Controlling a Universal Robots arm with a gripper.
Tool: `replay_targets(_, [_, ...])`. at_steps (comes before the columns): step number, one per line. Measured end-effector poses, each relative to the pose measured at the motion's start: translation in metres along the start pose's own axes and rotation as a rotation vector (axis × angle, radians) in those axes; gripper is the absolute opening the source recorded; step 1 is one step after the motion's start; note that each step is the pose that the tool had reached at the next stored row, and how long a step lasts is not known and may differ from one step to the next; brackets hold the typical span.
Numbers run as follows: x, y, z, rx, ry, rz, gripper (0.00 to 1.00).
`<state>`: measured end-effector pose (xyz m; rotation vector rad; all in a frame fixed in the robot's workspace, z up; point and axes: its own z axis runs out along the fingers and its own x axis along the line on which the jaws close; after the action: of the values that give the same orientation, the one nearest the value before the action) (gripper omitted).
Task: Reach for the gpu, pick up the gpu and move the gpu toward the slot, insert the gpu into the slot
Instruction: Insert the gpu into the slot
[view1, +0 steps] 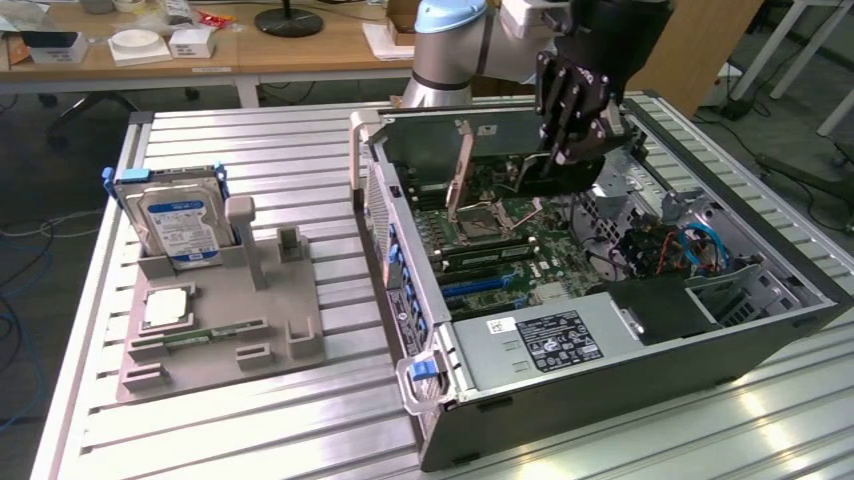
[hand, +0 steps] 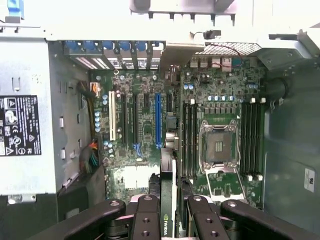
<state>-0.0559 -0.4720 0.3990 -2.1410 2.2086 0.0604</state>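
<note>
Exterior view: toward the exterior view's upper right, the pincer (view1: 567, 165) hangs over the open computer case (view1: 627, 400), closed narrowly on the gpu (view1: 550, 180). The dark card sits above the motherboard (view1: 534, 250), clear of its slots. At the exterior view's left, a hard drive (view1: 180, 225) stands in a grey holder (view1: 254, 300) on the table (view1: 267, 140).

Wrist view: the pincer (hand: 171, 201) grips the gpu (hand: 169, 220) edge-on, one black finger (hand: 147, 215) on each side of the green board. Beyond the card lies the motherboard (hand: 145, 130), with a long blue slot (hand: 158, 120) near the card's line and the processor socket (hand: 218, 145) further off.
</note>
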Motion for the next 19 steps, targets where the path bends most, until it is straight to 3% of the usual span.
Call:
replay_targets(15, [0.002,0.0024,0.0257,-0.0001,-0.0001,0.000,0.25])
replay_targets(19, [0.003,0.0094,0.0329,-0.0001,0.0000,0.000,0.25])
